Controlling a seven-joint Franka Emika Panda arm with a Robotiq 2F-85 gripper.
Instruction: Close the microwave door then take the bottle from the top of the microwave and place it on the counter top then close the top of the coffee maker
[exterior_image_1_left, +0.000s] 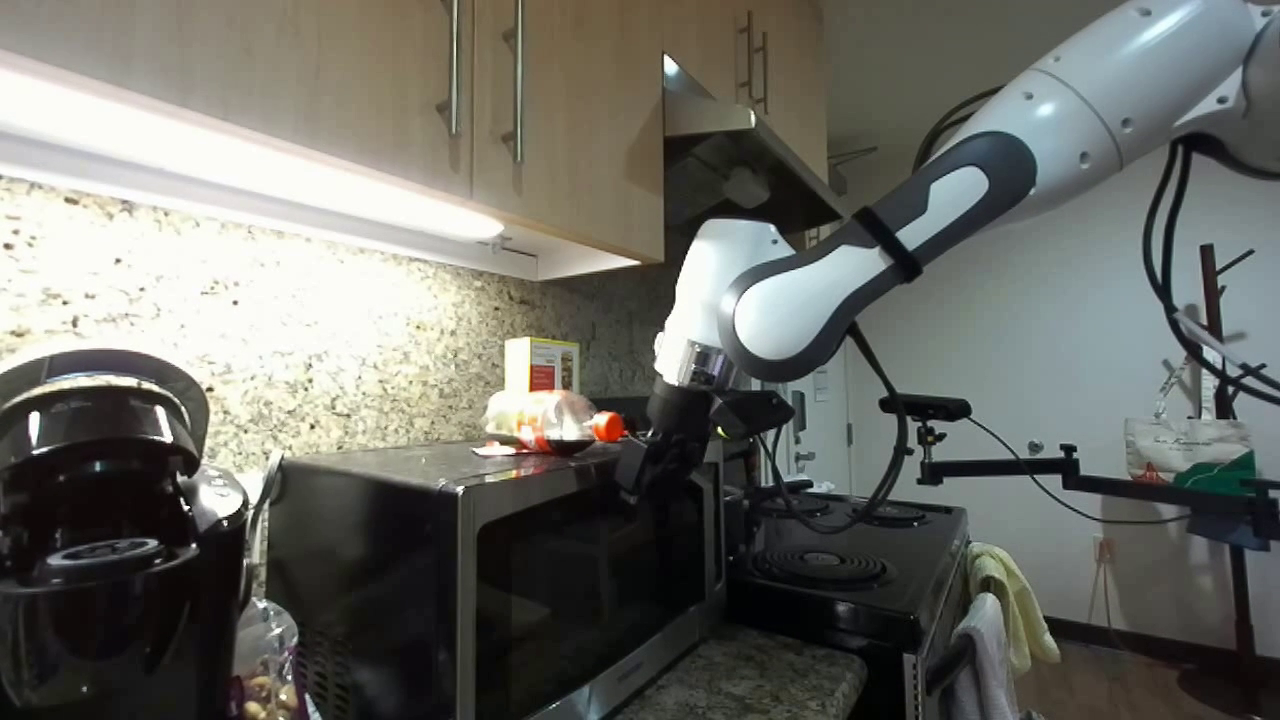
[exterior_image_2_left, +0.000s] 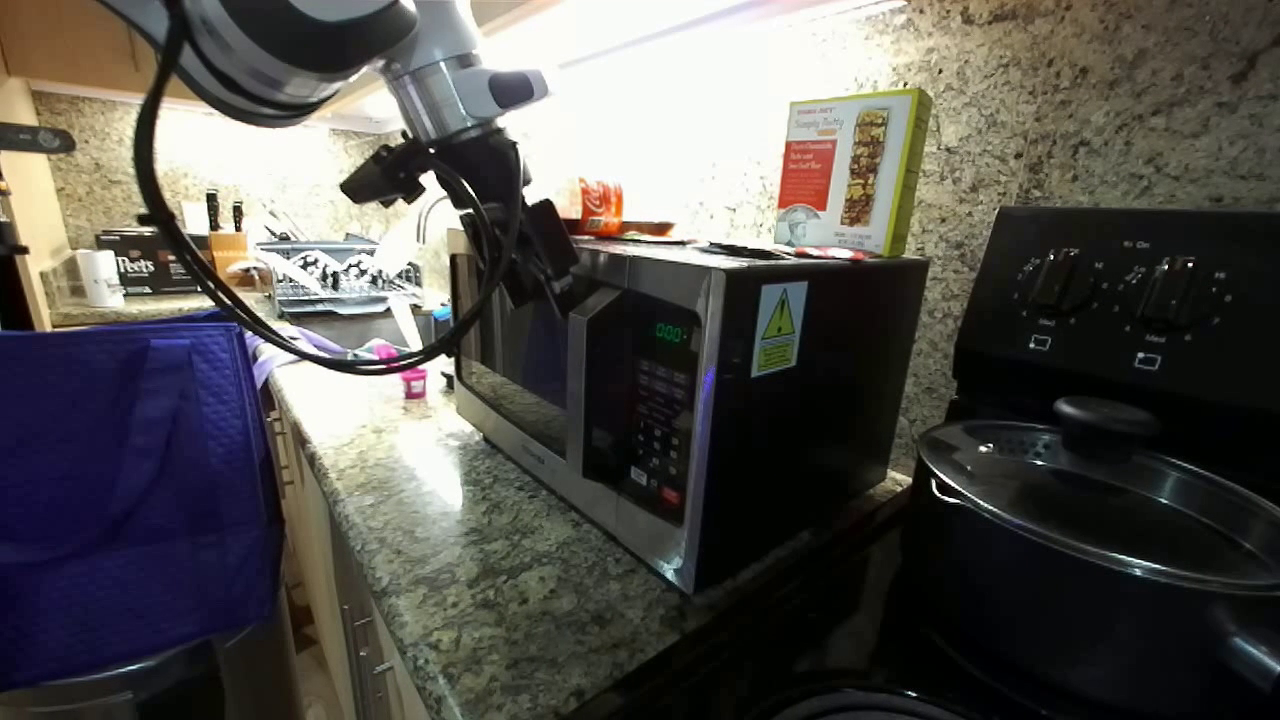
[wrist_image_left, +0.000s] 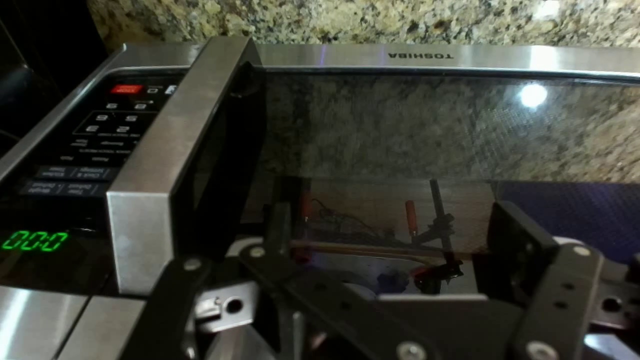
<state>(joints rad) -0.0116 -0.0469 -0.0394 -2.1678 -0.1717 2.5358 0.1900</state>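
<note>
With the hand (wrist_image_left: 400, 227) spread wide and holding nothing, just before the upper front of the microwave (exterior_image_2_left: 810, 430).
On its front, with the microwave door (wrist_image_left: 375, 125) probably shut already, judging by the flush fit. On top of the microwave, lying on its side, see the bottle (exterior_image_1_left: 550, 422), capped, with a little dark liquid (exterior_image_1_left: 570, 446). Likely light, thin-walled, smooth and ready to roll: better to take hold softly across the labelled middle. Mind the front edge of the microwave, and lift only low under the cabinets (exterior_image_1_left: 580, 130) above. Before the microwave, along the counter (exterior_image_2_left: 520, 580), expect open room for carrying. Beside its end away from the stove (exterior_image_1_left: 920, 570), find the coffee maker (exterior_image_1_left: 95, 610), with the lid (exterior_image_1_left: 95, 425) apparently raised.
</note>
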